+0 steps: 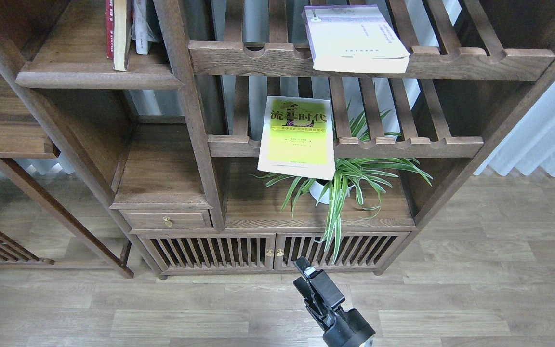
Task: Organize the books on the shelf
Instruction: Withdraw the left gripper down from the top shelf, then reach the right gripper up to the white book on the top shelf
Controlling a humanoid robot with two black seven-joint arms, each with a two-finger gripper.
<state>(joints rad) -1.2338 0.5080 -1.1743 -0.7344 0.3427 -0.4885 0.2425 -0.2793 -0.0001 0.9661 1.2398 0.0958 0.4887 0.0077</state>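
Observation:
The dark red book (110, 29) stands upright on the solid dark-brown shelf (99, 78) at the top left, next to pale books. The yellow-green book (299, 137) lies flat on the lower slatted rack and overhangs its front rail. The white-lavender book (354, 38) lies flat on the upper slatted rack and also overhangs the rail. My right gripper (306, 272) hangs low over the floor in front of the cabinet doors, holding nothing; its dark fingers cannot be told apart. My left gripper is out of view.
A spider plant in a white pot (323, 190) stands under the yellow-green book. Pale books (140, 29) stand beside the red one. A small drawer (166, 219) and slatted cabinet doors (272, 250) lie below. A side table (7, 144) is left, a curtain (542, 125) right.

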